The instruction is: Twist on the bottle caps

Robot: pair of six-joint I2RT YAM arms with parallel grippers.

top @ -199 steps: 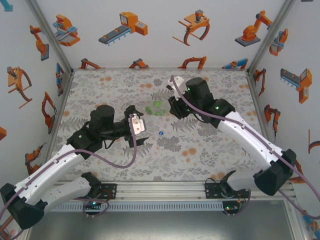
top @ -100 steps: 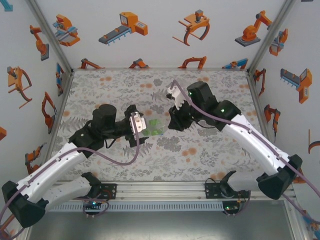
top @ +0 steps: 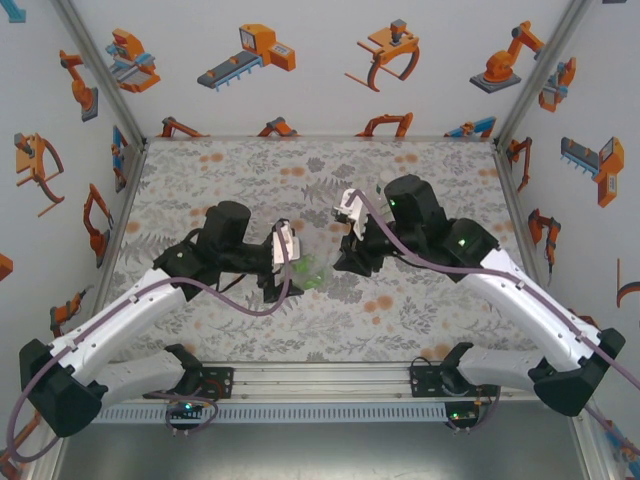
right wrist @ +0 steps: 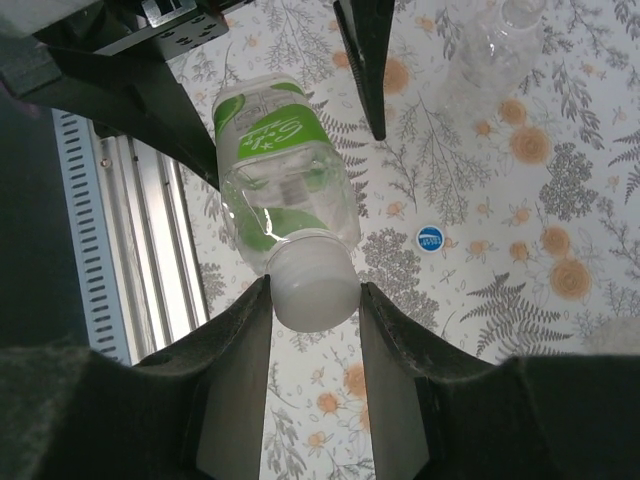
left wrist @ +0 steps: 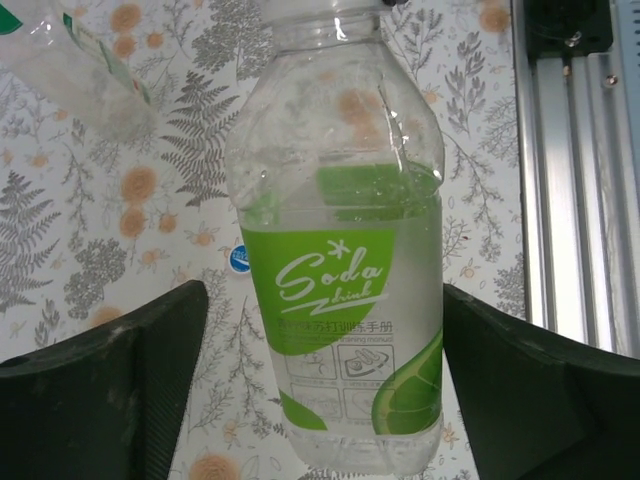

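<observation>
The bottle (left wrist: 345, 270) is held over the counter (left wrist: 90, 250) between the arms, its green label (left wrist: 330, 300) reading "Soda" in white script. The right end effector (right wrist: 313, 292) is clamped on its white cap (right wrist: 312, 275). The left end effector (left wrist: 322, 300) stands apart either side of its body, not touching. A blue cap (right wrist: 430, 239) lies on the counter.

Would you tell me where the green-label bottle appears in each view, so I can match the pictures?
Top external: bottle near frame centre.
Left wrist: bottle mid-frame, between the fingers of the left gripper.
Right wrist: bottle left of centre, its white cap in the right gripper.
Shared landmark: the aluminium rail, along the bottom, at the right edge, at the left.
</observation>
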